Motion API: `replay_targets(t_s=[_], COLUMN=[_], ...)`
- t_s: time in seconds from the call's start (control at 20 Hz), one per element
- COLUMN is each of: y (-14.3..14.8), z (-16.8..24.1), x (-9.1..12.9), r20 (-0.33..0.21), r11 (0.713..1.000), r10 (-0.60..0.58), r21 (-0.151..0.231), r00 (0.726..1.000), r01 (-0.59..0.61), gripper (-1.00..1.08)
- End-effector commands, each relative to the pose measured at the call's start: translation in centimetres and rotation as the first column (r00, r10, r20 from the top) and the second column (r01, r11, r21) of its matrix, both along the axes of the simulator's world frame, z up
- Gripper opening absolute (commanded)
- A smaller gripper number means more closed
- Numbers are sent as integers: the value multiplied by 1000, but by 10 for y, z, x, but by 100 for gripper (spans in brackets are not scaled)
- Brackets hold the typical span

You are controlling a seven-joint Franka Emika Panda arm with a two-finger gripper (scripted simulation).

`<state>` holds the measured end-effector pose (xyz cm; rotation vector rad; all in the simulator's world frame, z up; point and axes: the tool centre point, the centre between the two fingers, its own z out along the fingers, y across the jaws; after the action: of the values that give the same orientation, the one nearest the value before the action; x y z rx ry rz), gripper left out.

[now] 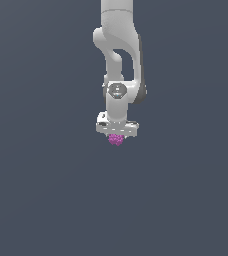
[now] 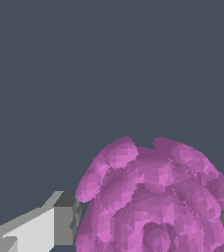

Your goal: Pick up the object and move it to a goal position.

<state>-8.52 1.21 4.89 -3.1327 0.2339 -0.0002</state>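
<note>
filling the lower right of the wrist view, the object (image 2: pixel 155 199), a magenta-purple cluster of small lobes, sits between the two grey finger pads (image 2: pixel 65 219), one touching each flank, so the jaws look pinched onto it. in the exterior view the gripper (image 1: pixel 116 136) points straight down from the arm (image 1: pixel 118 55) with the object (image 1: pixel 116 139) poking out just beneath, near the middle of the scene; whether it rests on the flat grey surface (image 1: pixel 46 200) or hangs clear i cannot tell. it likely handles as light and rigid, but its bumpy, rounded sides could roll or slip, so hold across the widest middle.
</note>
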Motion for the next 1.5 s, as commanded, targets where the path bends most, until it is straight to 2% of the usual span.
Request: replay_targets(t_s=[0.0,0.45,1.45], y=[3,26,106], z=[8,64,259], x=[1,9,40], r20=[1,1,0], r11=[1000,1000,1000], r10=[1,0,0], r21=[0,0,-1], r00=[1000,1000,1000], r01=[-1,0,0], gripper=[-100,-100,-100])
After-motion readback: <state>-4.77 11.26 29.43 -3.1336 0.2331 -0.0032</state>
